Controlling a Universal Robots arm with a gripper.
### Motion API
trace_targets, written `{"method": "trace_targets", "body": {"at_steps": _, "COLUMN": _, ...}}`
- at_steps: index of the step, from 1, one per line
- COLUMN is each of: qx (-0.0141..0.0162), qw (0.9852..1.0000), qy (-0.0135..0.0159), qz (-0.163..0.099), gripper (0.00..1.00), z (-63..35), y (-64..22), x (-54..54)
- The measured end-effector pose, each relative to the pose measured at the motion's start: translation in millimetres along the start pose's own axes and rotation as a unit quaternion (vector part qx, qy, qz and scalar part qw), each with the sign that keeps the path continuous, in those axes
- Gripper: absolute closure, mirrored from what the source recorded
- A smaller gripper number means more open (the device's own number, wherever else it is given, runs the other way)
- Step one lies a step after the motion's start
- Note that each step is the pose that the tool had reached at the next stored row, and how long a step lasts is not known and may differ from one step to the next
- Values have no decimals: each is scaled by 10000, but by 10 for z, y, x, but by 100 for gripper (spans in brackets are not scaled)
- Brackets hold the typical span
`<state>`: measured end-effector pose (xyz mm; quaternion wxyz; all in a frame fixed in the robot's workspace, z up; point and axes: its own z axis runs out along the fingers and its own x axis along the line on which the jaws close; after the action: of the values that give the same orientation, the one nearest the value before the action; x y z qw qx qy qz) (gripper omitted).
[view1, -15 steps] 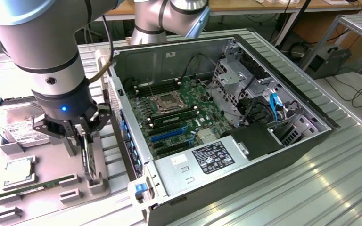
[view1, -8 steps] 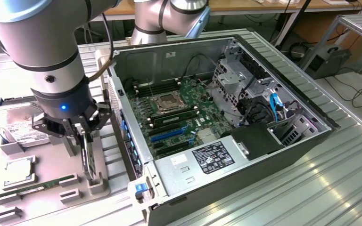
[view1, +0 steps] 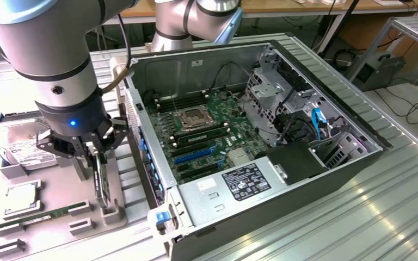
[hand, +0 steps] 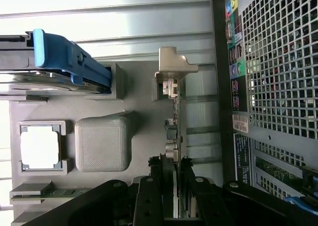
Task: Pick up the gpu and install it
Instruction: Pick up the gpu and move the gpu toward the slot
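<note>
The gpu (view1: 105,187) is a thin dark card standing on its edge in a slot of the grey fixture tray (view1: 122,215), at the exterior view's left of the open PC case (view1: 318,70). My gripper (view1: 102,166) hangs straight above it, with a finger on each side of the card's upper edge. In the wrist view the gpu (hand: 174,121) runs away from the gripper (hand: 171,164) to its silver bracket (hand: 171,69), which rests in a grey holder. The black fingers (hand: 149,186) press against both faces of the card. The motherboard (view1: 202,130) lies exposed, with blue expansion slots (view1: 194,155).
The tray also holds a silver hard drive (view1: 20,147), a CPU (view1: 24,196) and a green RAM stick (view1: 42,216). The case's rear wall (hand: 278,62) stands close beside the gpu. A power supply (view1: 245,179) and drive cages (view1: 274,92) fill parts of the case.
</note>
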<state>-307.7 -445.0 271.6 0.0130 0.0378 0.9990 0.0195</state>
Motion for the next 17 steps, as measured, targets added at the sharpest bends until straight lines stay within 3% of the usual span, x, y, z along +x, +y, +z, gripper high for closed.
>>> {"method": "trace_targets", "body": {"at_steps": 17, "qx": -2, "qw": 10000, "qy": -2, "qz": 0, "gripper": 73, "z": -150, "y": 6, "x": -4}}
